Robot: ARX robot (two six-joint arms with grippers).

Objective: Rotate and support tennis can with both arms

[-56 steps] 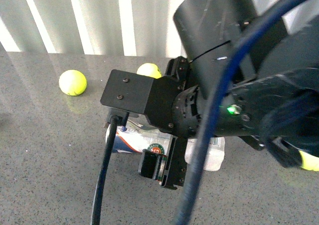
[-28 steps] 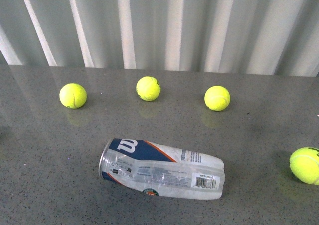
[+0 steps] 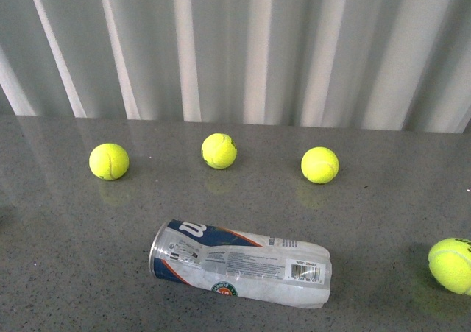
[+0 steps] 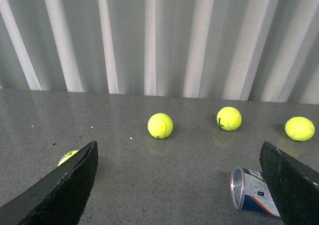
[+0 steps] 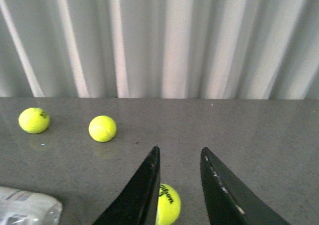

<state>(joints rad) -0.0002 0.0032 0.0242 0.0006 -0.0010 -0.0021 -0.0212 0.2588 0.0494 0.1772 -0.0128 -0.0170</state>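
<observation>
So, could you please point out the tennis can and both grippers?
tennis can [image 3: 239,264], front view, middle of its label.
left gripper [image 4: 178,145], left wrist view, midway between fingertips.
right gripper [image 5: 180,149], right wrist view, midway between fingertips.

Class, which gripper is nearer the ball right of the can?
Right. The right gripper frames that ball between its fingers; the left gripper is on the can's other side, by its open end.

Our left gripper [image 4: 178,150] stands wide open, its two black fingers [image 4: 65,185] splayed far apart and gripping nothing. Our right gripper [image 5: 179,150] has its fingers [image 5: 142,190] drawn close, a narrow gap left between the tips, also empty. Both point ahead toward twelve o'clock.
</observation>
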